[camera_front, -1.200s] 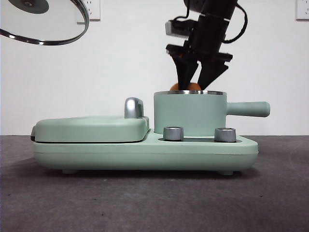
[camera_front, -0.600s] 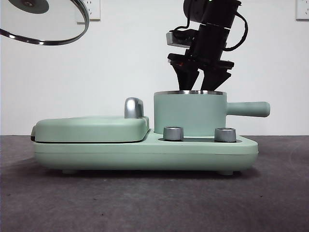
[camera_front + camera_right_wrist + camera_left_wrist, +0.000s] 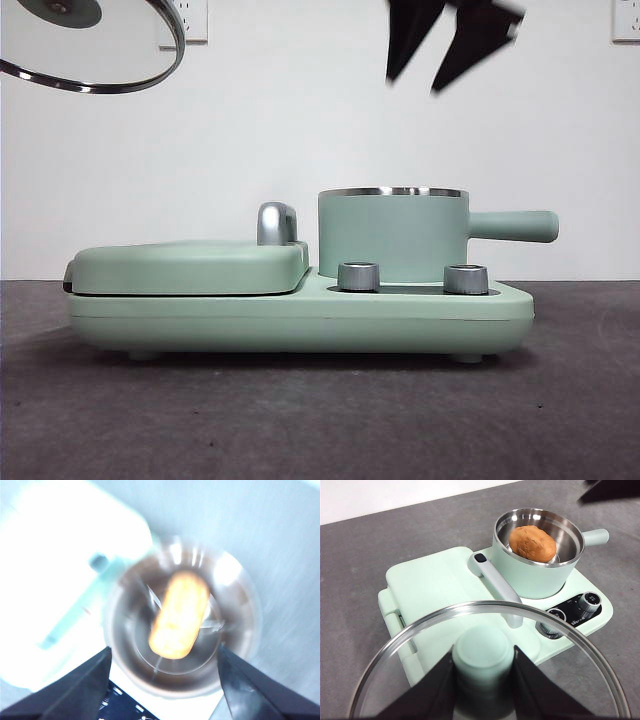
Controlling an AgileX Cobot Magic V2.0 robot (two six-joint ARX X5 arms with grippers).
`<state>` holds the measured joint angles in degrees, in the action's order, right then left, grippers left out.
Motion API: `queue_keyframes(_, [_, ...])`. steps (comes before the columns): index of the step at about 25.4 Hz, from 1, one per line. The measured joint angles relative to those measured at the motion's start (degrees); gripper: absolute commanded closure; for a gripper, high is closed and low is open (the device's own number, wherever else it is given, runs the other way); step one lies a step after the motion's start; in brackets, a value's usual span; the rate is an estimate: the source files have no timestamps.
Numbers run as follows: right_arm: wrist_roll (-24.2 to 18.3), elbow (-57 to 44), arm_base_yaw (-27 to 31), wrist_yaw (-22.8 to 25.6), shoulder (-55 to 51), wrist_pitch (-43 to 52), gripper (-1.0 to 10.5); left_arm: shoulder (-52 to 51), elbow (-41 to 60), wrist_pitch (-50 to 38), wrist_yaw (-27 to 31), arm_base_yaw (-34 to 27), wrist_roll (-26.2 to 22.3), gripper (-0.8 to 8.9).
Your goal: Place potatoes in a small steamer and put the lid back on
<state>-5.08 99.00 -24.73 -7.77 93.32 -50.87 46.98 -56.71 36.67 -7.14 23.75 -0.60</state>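
The orange-brown potato [image 3: 532, 543] lies inside the small steamer [image 3: 392, 235], a mint-green pot with a steel rim and side handle; the blurred right wrist view shows the potato [image 3: 180, 614] there too. My right gripper [image 3: 448, 58] hangs open and empty high above the pot, its jaws spread wide in its own view [image 3: 165, 680]. The glass lid [image 3: 90, 45] is held up at the top left of the front view. My left gripper [image 3: 482, 680] is shut on the lid's mint-green knob [image 3: 482, 655], above and to one side of the appliance.
The pot stands on a mint-green base [image 3: 300, 315] with two steel dials [image 3: 359, 276]. Beside it lies the flat griddle cover [image 3: 190, 265] with a chrome handle [image 3: 277, 222]. Dark grey table surface surrounds the appliance.
My right gripper has risen from the pot's rim to the top of the front view, empty. The potato stays in the pot. The lid has not moved.
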Motion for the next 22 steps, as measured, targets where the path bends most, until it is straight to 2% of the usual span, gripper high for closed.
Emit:
queue_keyframes(4, [1.0, -11.5, 0.0, 0.0, -12.5, 4.1, 6.2, 0.0, 0.0, -0.3, 0.0, 0.0, 0.0, 7.99])
queue_keyframes(13, [4.5, -35.1, -0.6, 0.0, -34.2, 12.5, 6.2, 1.3, 0.0, -10.2, -0.2, 0.2, 0.0, 7.99])
queue_keyframes(22, [6.1, -46.6, -2.2, 0.1, -49.0, 13.4, 6.2, 11.1, 0.0, -21.8, -0.7, 3.7, 0.0, 7.99])
